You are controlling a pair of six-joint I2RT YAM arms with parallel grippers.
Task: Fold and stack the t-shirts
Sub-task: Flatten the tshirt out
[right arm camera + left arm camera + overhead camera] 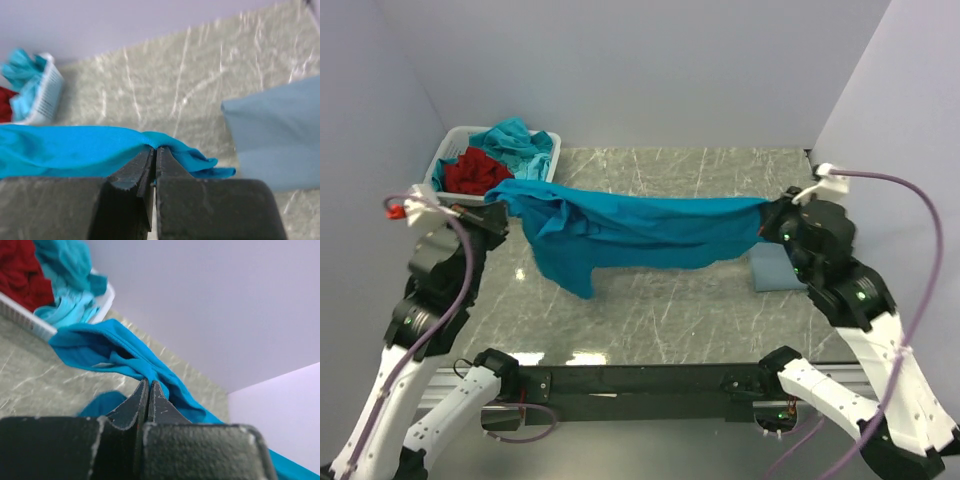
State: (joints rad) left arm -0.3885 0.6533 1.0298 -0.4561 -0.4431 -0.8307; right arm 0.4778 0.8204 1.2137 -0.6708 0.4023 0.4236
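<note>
A bright teal-blue t-shirt hangs stretched in the air between my two grippers, sagging lower at its left part. My left gripper is shut on its left end, also seen in the left wrist view. My right gripper is shut on its right end, also seen in the right wrist view. A folded slate-blue t-shirt lies flat on the table at the right, under my right arm; it shows in the right wrist view. Red and turquoise t-shirts lie crumpled in the basket.
A white slatted basket stands at the back left corner of the grey marble table. Pale walls close the table in at the back and both sides. Cables run from both wrists.
</note>
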